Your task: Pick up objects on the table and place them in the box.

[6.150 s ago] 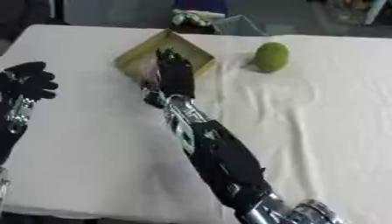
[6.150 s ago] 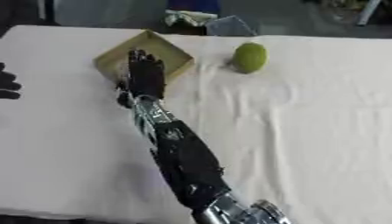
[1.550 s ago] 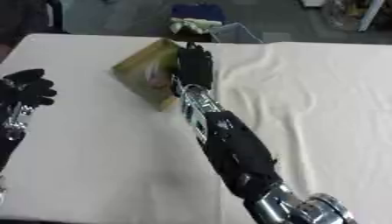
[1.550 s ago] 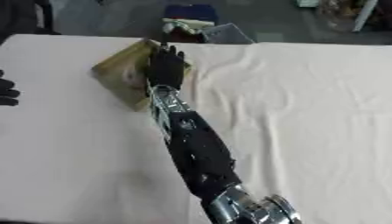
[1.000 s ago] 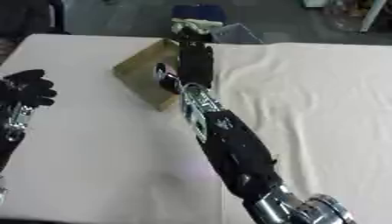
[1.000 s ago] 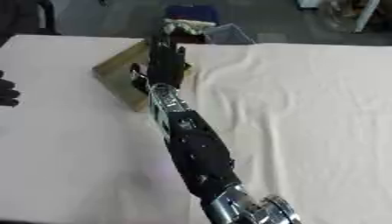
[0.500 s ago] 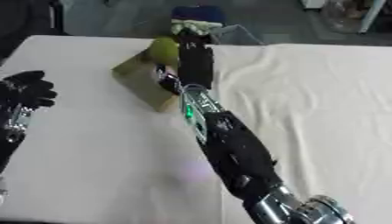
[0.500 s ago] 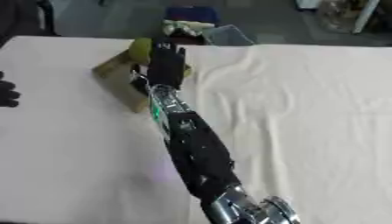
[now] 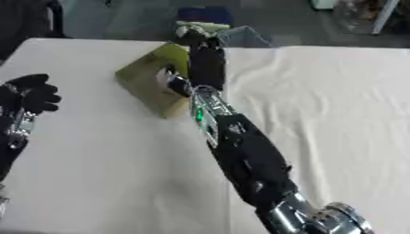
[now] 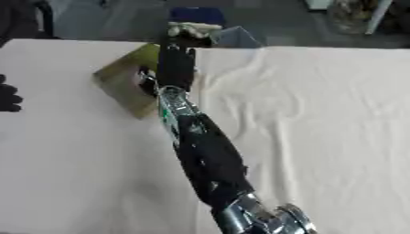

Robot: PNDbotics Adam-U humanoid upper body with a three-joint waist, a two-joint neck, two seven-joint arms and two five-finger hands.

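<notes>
A tan cardboard box [image 9: 142,86] stands tilted on the white cloth at the far left of centre. My right arm stretches from the lower right up to it. The right hand [image 9: 207,64] hovers above the box's right rim, fingers straight and pointing away, thumb [image 9: 169,76] sticking out over the opening. A yellow-green patch [image 9: 171,54] shows at the box's far side beside the fingers; I cannot tell whether it is the green fruit or the box's inner wall. My left hand [image 9: 29,94] rests at the left edge with relaxed fingers, holding nothing.
Past the table's far edge lie a clear plastic container [image 9: 242,36], a pale object [image 9: 189,31] and a blue thing [image 9: 203,13]. The cloth [image 9: 328,105] is wrinkled to the right of my arm.
The green fruit that lay on the cloth to the right of the box is gone from there. My right hand has moved to the box's far right rim; I cannot tell whether the green fruit seen beside it just before is still in view.
</notes>
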